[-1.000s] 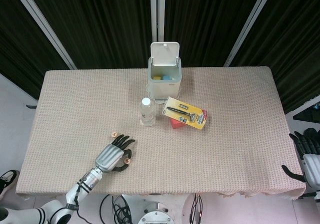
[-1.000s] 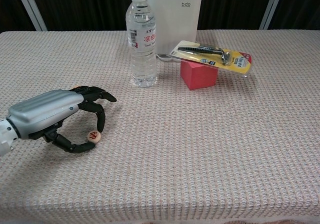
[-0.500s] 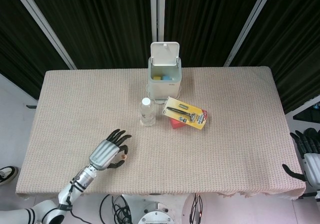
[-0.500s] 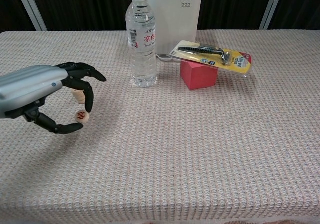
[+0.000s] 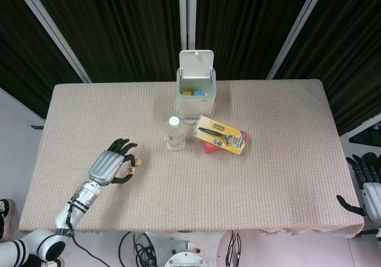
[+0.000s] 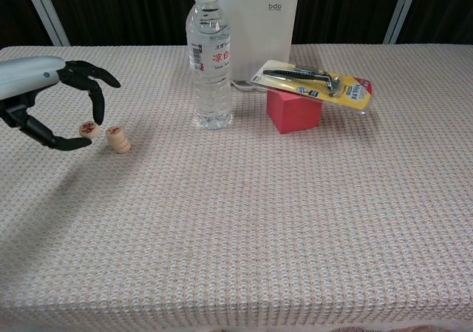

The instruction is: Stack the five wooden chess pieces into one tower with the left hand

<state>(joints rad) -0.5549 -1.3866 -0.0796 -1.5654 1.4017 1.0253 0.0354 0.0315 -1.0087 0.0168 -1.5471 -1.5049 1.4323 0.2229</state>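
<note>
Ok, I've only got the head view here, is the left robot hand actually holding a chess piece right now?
Observer: Yes. The chest view shows the left robot hand pinching a chess piece between its thumb and a fingertip.
Operator: Is it over the stack?
Observer: Not yet. It hangs beside the short stack, on the side away from the water bottle, not touching it.
Operator: Is the stack upright?
Observer: It seems to lean slightly, and I cannot count its pieces.
</note>
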